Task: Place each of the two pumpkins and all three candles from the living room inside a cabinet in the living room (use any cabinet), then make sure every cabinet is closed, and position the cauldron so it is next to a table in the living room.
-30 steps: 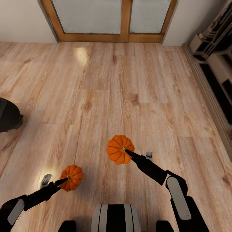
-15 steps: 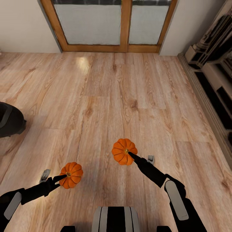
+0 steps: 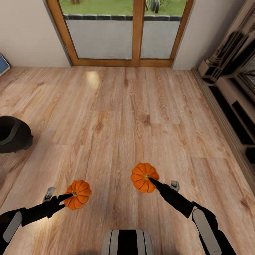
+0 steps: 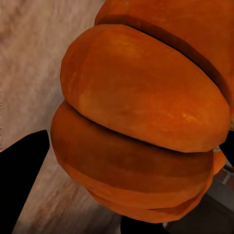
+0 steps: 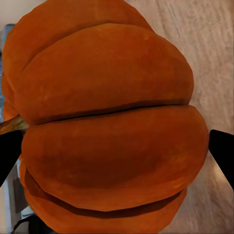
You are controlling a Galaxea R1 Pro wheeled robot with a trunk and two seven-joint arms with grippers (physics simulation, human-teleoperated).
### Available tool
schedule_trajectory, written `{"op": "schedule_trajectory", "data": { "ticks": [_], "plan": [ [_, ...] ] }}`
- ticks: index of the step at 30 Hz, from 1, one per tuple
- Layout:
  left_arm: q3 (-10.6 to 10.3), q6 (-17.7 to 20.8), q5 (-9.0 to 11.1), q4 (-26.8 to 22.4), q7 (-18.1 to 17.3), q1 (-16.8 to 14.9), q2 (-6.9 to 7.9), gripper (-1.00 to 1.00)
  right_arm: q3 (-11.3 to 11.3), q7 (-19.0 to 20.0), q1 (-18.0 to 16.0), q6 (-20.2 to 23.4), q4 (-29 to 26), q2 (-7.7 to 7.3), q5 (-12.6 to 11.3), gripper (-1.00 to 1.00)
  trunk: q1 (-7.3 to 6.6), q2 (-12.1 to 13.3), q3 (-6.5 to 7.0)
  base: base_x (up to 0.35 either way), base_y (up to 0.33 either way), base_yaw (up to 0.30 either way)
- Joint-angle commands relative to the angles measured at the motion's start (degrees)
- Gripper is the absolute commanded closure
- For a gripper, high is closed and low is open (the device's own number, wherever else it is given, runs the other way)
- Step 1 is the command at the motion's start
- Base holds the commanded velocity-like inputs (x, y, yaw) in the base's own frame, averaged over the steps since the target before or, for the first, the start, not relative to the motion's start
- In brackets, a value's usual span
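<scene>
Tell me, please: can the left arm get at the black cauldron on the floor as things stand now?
Probably not. The left gripper is shut on a pumpkin, so its jaws are occupied. The cauldron stands on bare floor farther ahead on that side; nothing blocks the way, but it looks beyond reach.

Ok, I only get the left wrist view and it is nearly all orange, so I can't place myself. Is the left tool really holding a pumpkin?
Observer: Yes, the left tool grips a pumpkin above the wooden floor.
Operator: And the right side?
Observer: The right tool grips the other pumpkin.
Operator: Anything else of the task nearby?
Observer: The black cauldron stands on the floor off to the robot's left.
Operator: What is ahead?
Observer: A glass door in a wooden frame.
</scene>
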Motion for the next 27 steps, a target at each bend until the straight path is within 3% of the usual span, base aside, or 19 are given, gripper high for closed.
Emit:
{"op": "schedule_trajectory", "data": {
  "ticks": [1,9,27],
  "plan": [
    [0.0,0.2,-0.1,0.0,0.1,0.0,0.30,1.00,0.1,0.0,0.0,-0.1,0.0,0.04,0.1,1.00,-0.02,0.0,0.23,0.000,0.000,0.000],
    [0.1,0.2,0.1,-0.3,0.2,0.0,3.43,1.00,0.2,0.0,0.0,-0.6,0.6,-0.15,0.3,1.00,-0.23,0.1,2.00,0.000,0.000,0.000],
    [0.1,0.0,0.0,-0.4,0.8,0.0,3.67,1.00,0.2,-0.3,0.0,-0.8,0.8,0.20,0.4,1.00,-0.69,0.4,5.99,0.000,0.000,0.000]
  ]
}}
